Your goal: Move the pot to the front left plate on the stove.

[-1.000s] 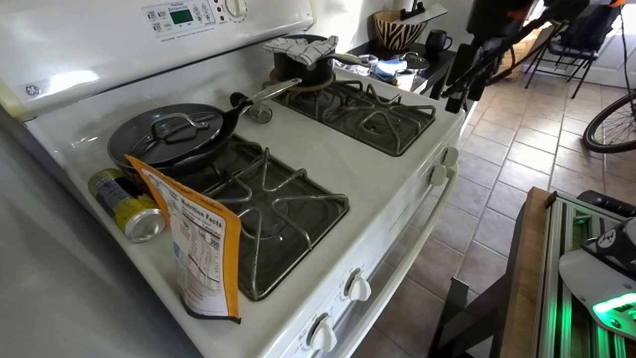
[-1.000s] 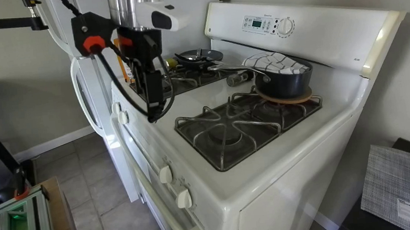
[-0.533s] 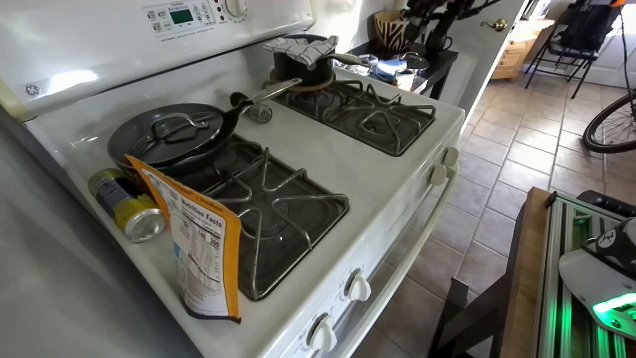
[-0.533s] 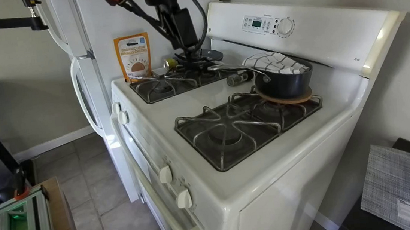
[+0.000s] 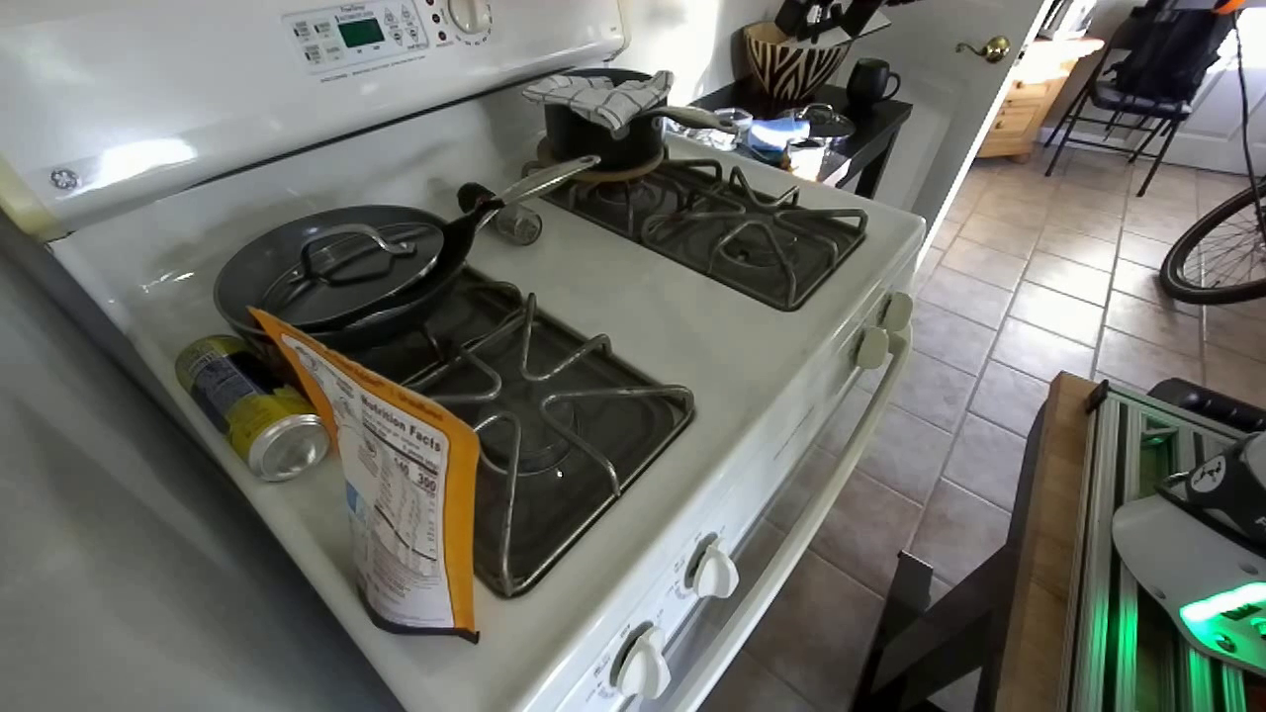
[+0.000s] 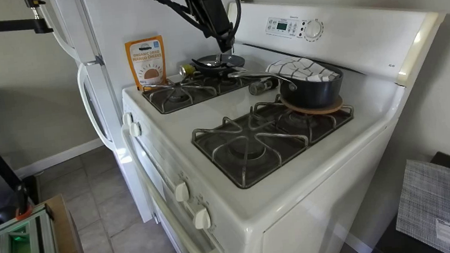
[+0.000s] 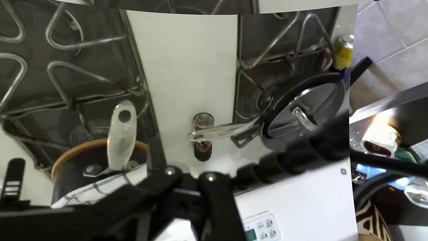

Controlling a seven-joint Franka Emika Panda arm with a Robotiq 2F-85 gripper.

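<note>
The dark pot [image 6: 310, 93] [image 5: 584, 143] stands on the back right burner in both exterior views, its handle toward the stove's middle. A checked cloth [image 6: 300, 69] [image 5: 605, 97] lies over its rim. In the wrist view the pot [image 7: 68, 177] is at lower left, partly hidden by the cloth [image 7: 97, 190]. The front left grate [image 6: 177, 94] [image 5: 554, 435] has nothing on it; it also shows in the wrist view [image 7: 274, 36]. My gripper [image 6: 225, 46] [image 5: 827, 16] is empty above the stove, apart from the pot; its fingers look apart. Black linkage fills the lower wrist view.
A lidded frying pan [image 6: 221, 63] [image 5: 326, 267] [image 7: 304, 107] sits on the back left burner. A glass jar [image 6: 262, 86] [image 7: 203, 134] lies between burners. A can [image 5: 252, 410] and a standing mango bag [image 6: 146, 63] [image 5: 396, 485] are at the left edge. The stove's back panel [image 6: 331, 33] rises behind.
My gripper has moved from in front of the stove up and back over it, swinging out of most of an exterior view. The pot, cloth and pan have not moved.
</note>
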